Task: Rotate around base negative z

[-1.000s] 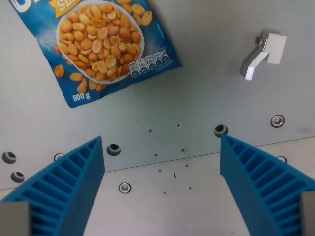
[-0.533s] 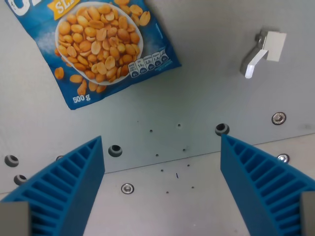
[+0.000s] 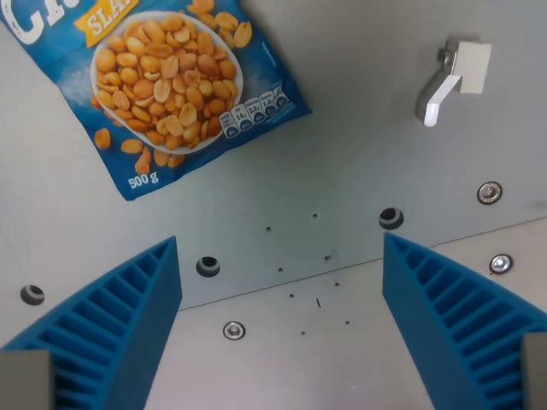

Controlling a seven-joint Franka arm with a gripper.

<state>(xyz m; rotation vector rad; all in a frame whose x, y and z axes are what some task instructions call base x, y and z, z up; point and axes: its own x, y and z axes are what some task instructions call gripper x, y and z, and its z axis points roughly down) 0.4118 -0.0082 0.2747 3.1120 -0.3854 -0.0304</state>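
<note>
Pretty much mid-turn, judging by the shift against the shots from a moment back. Gripper [image 3: 282, 333] empty, blue ribbed fingers [image 3: 111, 333] spread wide, nothing between them but bare grey table [image 3: 342, 137]. No object to grab here anyway, since the task's thing is the arm itself swinging around its base.

Compared with a second ago, whole scene tilted a bit and slid: peanut bag [image 3: 162, 94] a touch down in the wrist view, more of its top lettering now in view. Bolts and holes all drifted too, so camera moved, not the stuff on the table.

Relative to the peanut bag: white bracket [image 3: 453, 81] well off to the wrist view's right, about level with the bag's middle. Dark hole [image 3: 391, 218] below and right of the bag, another hole [image 3: 208, 266] just below the bag's lower corner. Silver bolt [image 3: 233, 330] further down from that, near the seam between plates.

Can't tell how much rotation is left, no target angle visible anywhere. Guessing some done, more possibly to go.
</note>
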